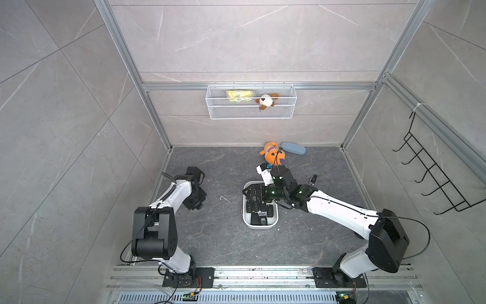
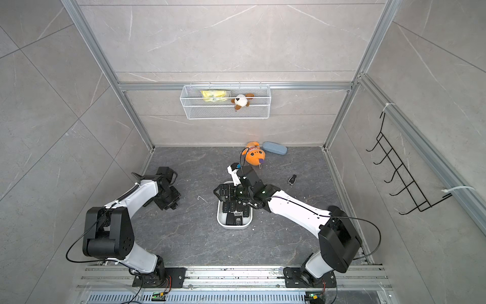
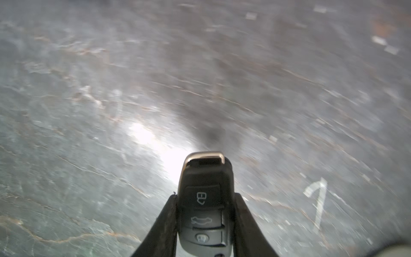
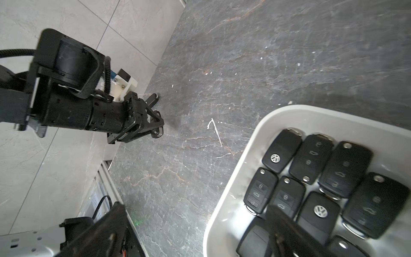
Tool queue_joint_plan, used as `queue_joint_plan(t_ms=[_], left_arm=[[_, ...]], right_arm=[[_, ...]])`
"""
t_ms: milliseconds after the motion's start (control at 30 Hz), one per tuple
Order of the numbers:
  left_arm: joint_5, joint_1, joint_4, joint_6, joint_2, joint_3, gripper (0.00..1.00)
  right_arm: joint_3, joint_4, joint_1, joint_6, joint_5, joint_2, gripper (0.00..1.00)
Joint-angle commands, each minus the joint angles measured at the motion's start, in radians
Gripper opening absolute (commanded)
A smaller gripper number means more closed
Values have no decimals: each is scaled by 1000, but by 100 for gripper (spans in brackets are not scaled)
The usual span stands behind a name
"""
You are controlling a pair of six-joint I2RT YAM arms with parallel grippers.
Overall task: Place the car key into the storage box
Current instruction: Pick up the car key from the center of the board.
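- Collision hazard, right arm (image 1: 331, 208): we are seeing it reaching across the storage box (image 1: 260, 227), with the right gripper (image 1: 247, 193) hanging spread wide and empty above the far end. We are judging that a delivery from the left could be striking it, since both arms would be sharing the same air over the box.
- Overfill hazard, storage box: we are counting many black stored fobs (image 4: 311, 160) covering most of the floor inside the low white walls. We are judging that a newcomer dropped on top could be sliding or bouncing over the rim.
- Slip hazard, left gripper (image 3: 205, 197): we are seeing it clamping the car key (image 3: 204, 173) by its two narrow sides over bare dark tabletop (image 3: 89, 111), well apart from the box. We are judging that the smooth casing could be twisting or slipping out during a fast carry; the tabletop is showing blurred in the wrist view.
- Car key, appearance: we are noting a black oblong plastic fob, button face turned to the wrist camera, protruding beyond the fingers.
- Buttons: we are reading three, stacked, with pale lock, boot and unlock icons.
- Trim: we are noting a thin silver metal band capping the free end.
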Motion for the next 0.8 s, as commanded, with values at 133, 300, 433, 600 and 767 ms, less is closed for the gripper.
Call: queue_joint_plan(t_ms=[133, 300, 433, 600, 767], left_arm=[[-30, -189, -90, -23, 5, 154, 29], [-56, -331, -105, 12, 86, 264, 29], [-52, -430, -118, 36, 148, 347, 29], [-31, -536, -122, 74, 231, 445, 29], [-7, -593, -136, 120, 322, 515, 29]], right_arm=[[-100, -25, -13, 46, 126, -110, 100], [-155, -65, -19, 55, 193, -175, 100], [-193, -105, -25, 57, 255, -221, 100], [-238, -129, -31, 63, 311, -270, 100], [-256, -153, -33, 67, 328, -296, 100]])
